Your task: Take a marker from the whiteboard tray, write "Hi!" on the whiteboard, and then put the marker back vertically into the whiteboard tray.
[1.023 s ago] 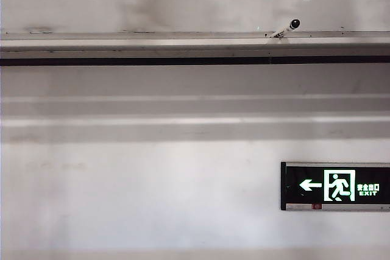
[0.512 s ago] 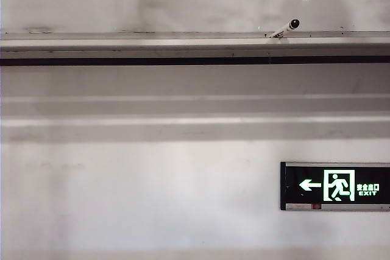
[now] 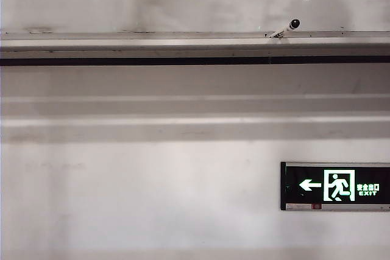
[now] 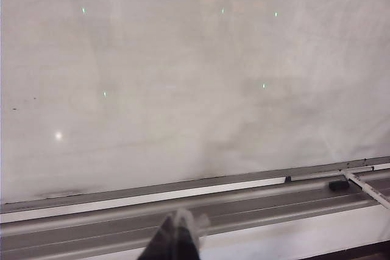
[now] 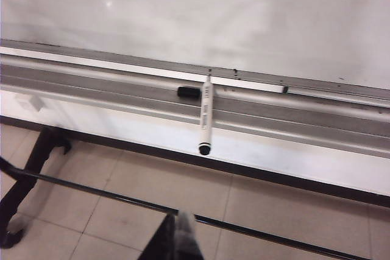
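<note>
My right gripper sits nearest, its fingers pressed together on nothing, hanging above the tiled floor and a thin black bar. My left gripper looks pinched together too, empty, just short of the whiteboard tray. Beyond, the marker lies across the tray, its black rear end jutting past the front edge, next to a small black piece. Behind rises the smudged whiteboard. Below the tray a green exit sign hangs on the wall.
</note>
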`<state>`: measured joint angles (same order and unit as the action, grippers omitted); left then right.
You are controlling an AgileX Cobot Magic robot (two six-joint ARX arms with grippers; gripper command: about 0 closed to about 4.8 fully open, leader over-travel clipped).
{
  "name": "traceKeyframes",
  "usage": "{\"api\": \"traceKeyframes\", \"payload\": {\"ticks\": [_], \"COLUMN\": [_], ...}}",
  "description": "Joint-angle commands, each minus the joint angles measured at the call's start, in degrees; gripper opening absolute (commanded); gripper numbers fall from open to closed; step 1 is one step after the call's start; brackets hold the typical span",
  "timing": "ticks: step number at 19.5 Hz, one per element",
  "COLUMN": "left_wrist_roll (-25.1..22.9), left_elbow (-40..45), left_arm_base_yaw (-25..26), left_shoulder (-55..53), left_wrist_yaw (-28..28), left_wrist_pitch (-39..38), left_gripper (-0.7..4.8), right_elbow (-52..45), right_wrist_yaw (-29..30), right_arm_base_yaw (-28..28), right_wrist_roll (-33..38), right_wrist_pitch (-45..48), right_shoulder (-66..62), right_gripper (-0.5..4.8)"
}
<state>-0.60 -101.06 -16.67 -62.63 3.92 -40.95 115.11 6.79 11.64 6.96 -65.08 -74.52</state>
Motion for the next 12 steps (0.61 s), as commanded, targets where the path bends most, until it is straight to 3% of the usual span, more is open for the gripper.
{"api": "traceKeyframes", "payload": {"ticks": [1, 5, 6, 8, 9, 12], "left_wrist_roll": [-0.5, -0.5, -0.5, -0.5, -0.5, -0.5], "left_elbow": [-0.2, -0.2, -0.2, -0.2, -0.2, -0.2], "left_arm_base_yaw": [0.0, 0.0, 0.0, 0.0, 0.0, 0.0], "left_shoulder": [0.1, 0.1, 0.1, 0.1, 0.1, 0.1], "left_wrist_yaw": [0.2, -0.3, -0.3, -1.1, -1.9, -2.7], "left_wrist_pitch": [2.7, 5.2, 5.1, 5.0, 5.1, 5.1], "left_gripper": [-0.06, -0.05, -0.06, -0.05, -0.05, -0.06], "right_elbow": [0.1, 0.1, 0.1, 0.1, -0.1, -4.4], "right_wrist_yaw": [0.8, 1.2, 1.6, 2.4, 2.3, 2.4], "right_arm_base_yaw": [0.0, 0.0, 0.0, 0.0, 0.0, 0.1], "right_wrist_roll": [-3.9, -4.0, -3.4, -2.4, -2.4, -1.2], "right_wrist_pitch": [1.0, 5.9, 6.6, 6.6, 6.6, 11.9], "right_shoulder": [-1.7, -5.4, -6.6, -9.1, -10.2, -10.8], "right_gripper": [-0.01, 0.02, 0.83, 4.40, 4.79, 4.79]}}
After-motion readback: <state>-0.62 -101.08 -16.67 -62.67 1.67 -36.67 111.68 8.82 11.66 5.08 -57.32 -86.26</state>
